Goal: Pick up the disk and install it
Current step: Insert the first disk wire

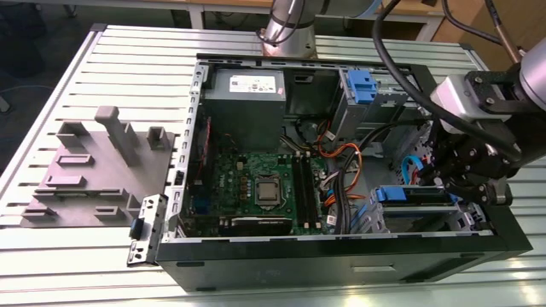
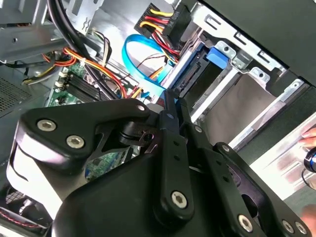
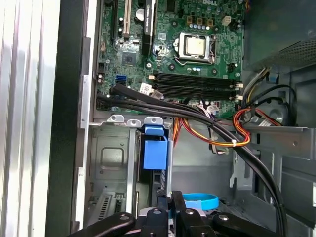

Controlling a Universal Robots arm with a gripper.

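I am holding my black metal claw [image 2: 174,102] low inside the case, its two flat fingers pressed together on nothing. Just beyond the tips, the disk [image 1: 416,196] is sitting in the bare steel drive cage [image 2: 247,98], blue plastic carrier framing grey metal. Farther off, glossy black cables [image 3: 197,118] are draping over the flat green motherboard [image 3: 168,49].

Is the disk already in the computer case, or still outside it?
Inside: the disk sits in a drive bay of the case, at the exterior view's right. How fully seated, cannot tell.
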